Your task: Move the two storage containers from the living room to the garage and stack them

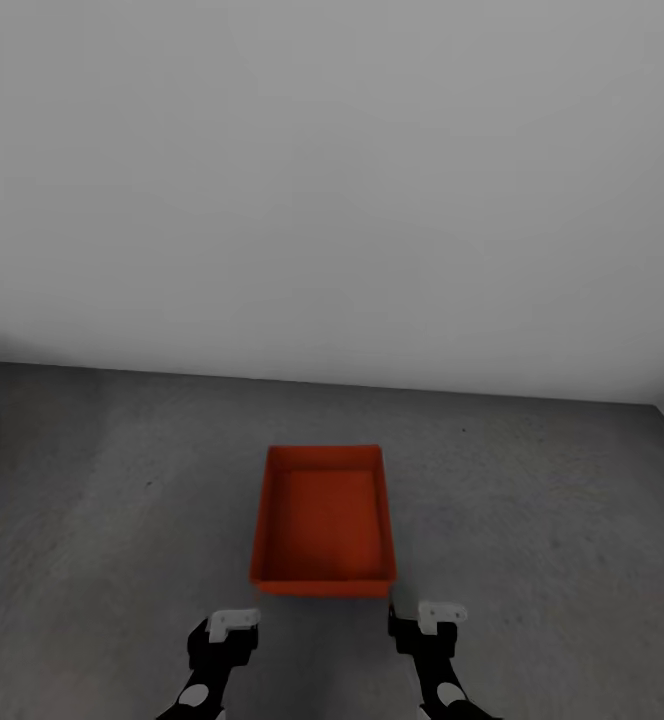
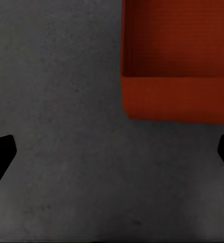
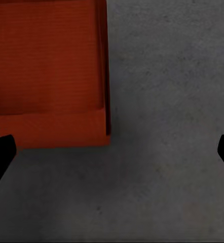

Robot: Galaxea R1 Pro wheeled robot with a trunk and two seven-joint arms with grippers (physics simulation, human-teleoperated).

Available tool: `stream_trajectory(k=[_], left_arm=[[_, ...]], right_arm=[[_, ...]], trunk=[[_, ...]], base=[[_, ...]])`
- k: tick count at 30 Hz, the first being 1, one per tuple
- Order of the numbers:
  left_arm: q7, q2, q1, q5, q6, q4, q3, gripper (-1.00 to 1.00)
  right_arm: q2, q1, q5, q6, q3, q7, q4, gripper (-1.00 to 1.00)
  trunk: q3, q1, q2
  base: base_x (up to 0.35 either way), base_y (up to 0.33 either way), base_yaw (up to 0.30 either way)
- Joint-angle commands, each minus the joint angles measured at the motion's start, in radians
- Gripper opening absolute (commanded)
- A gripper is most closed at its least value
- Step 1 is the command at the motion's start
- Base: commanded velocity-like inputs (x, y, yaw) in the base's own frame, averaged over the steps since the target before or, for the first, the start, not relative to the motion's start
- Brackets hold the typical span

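Seemingly 1 storage container (image 1: 324,522) down on garage floor (image 1: 112,500); 2nd unstacked. Left pincer (image 1: 234,622), right pincer (image 1: 440,614) spread apart, empty.

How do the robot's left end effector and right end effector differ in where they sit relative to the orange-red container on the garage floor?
The left end effector sits off the near left corner of the storage container, while the right end effector sits off its near right corner. The left one appears slightly lower in the head view than the right. Both are open, hold nothing, and hang over bare concrete floor short of the container.
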Motion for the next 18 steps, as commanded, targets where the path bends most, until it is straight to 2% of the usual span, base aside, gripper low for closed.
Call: stream_trajectory(k=[1,18], left_arm=[[0.008,0.001,-0.001,0.001,-0.003,0.001,-0.008,1.00],[0.007,0.002,-0.001,0.000,-0.012,0.000,-0.008,1.00]], right_arm=[[0.000,0.000,-0.005,-0.002,0.009,-0.006,0.001,1.00],[0.000,0.000,-0.005,-0.004,0.009,-0.006,0.001,1.00]], trunk=[[-0.001,0.000,-0.001],[-0.001,0.000,-0.001]], base=[[-0.345,0.000,0.000],[-0.331,0.000,0.000]])
